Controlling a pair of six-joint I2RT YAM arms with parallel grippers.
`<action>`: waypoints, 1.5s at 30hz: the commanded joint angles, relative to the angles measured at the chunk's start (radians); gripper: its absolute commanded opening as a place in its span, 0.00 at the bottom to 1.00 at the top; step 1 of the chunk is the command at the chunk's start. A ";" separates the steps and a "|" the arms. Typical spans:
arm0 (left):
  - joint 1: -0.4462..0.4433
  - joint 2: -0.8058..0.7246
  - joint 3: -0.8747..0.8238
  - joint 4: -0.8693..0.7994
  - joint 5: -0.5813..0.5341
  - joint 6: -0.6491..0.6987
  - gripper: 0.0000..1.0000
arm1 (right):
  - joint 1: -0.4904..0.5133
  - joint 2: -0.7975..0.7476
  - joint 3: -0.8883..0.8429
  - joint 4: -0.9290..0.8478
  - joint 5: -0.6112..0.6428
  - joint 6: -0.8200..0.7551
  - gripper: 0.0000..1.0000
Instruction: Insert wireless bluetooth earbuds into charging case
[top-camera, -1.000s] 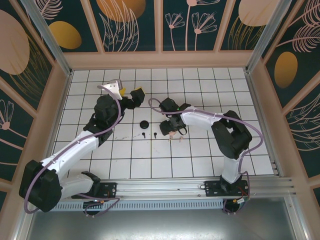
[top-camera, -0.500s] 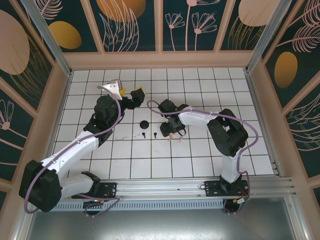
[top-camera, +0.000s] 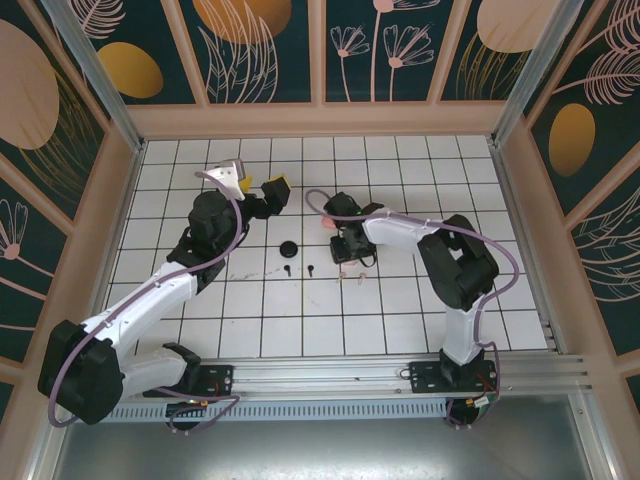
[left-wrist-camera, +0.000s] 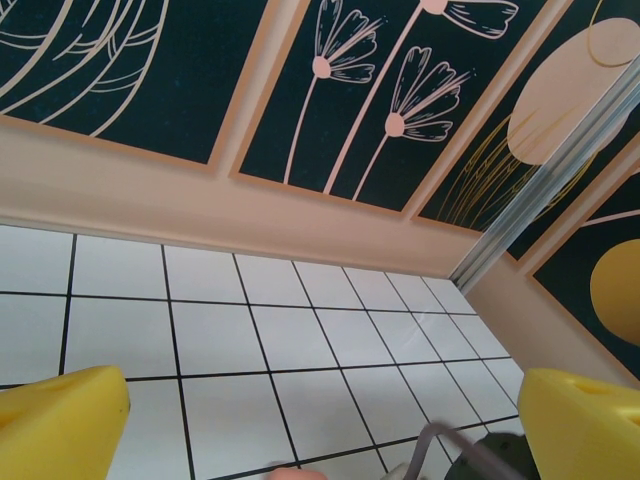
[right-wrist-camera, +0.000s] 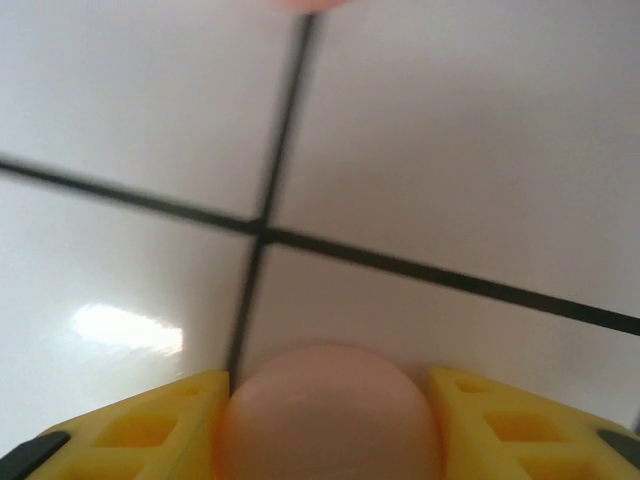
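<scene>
In the right wrist view a smooth, rounded pink charging case fills the gap between my right gripper's yellow fingers, which press on both its sides just above the tile. From above, the right gripper points down at the table, with a pink patch beside its wrist. Two pale pink earbuds lie just in front of it. Two black earbuds lie to their left, near a round black case. My left gripper hovers open at the back left, with nothing between its fingers.
White tiled table with pink-framed dark green walls round it and aluminium posts at the back corners. The right arm's elbow stands over the right half. In the left wrist view the right arm's grey cable shows at the bottom.
The right gripper has shifted slightly right and back, and its fingers have drawn in onto the pink case. The left arm has stayed still.
</scene>
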 joint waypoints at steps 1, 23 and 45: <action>0.005 -0.007 -0.001 0.038 0.018 0.001 0.99 | -0.056 -0.060 -0.072 0.000 0.006 0.210 0.44; 0.006 -0.001 0.006 0.046 0.040 0.000 0.99 | -0.016 0.000 -0.022 -0.063 0.050 0.178 0.64; 0.006 -0.006 0.009 0.032 0.070 0.000 0.99 | -0.011 0.064 -0.018 -0.107 0.029 -0.026 0.59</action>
